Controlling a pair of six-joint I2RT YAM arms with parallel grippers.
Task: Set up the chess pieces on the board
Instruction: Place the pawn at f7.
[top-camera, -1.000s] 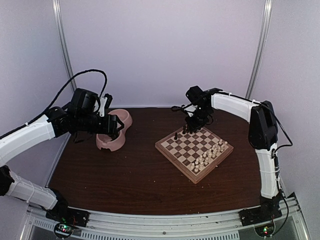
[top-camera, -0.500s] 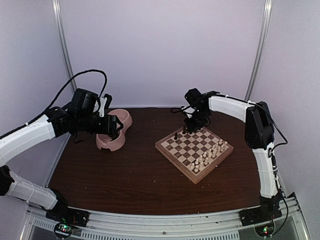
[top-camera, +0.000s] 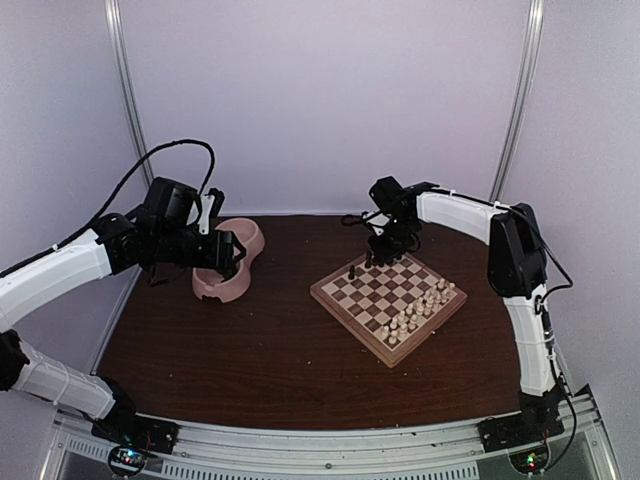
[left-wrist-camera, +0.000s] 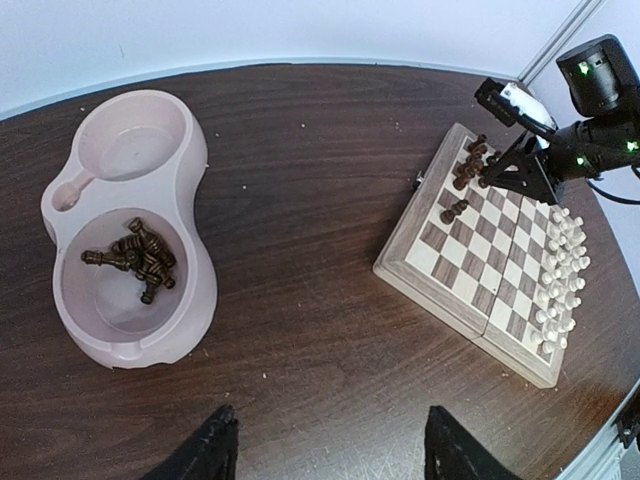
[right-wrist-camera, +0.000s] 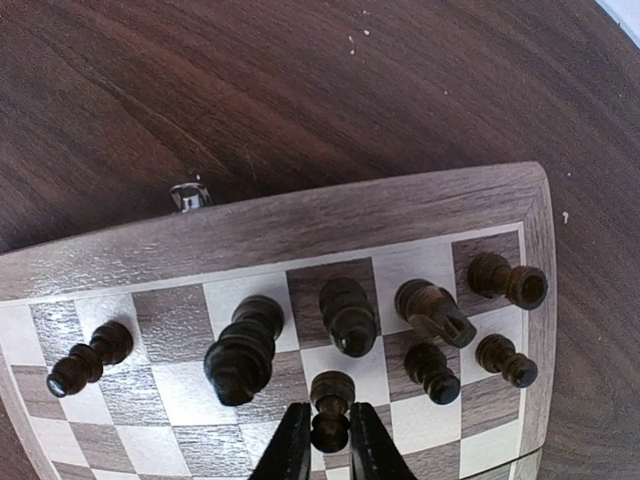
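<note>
The board (top-camera: 388, 293) sits at 3 o'clock on the table (top-camera: 260, 345). The right gripper (top-camera: 383, 252) is over its 12 o'clock corner, by dark pieces (top-camera: 351, 271). The left gripper (top-camera: 234, 255) is over the pink bowl (top-camera: 212, 291) at 10 o'clock.

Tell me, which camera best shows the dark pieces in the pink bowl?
Left wrist: the dark pieces lie heaped in one compartment of the pink bowl. The top view shows the bowl, but not its pieces. The right wrist view misses it.

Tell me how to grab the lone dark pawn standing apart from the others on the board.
Take the pawn by its narrow neck, fingers coming straight down from above: it stands upright with room on both sides.
</note>
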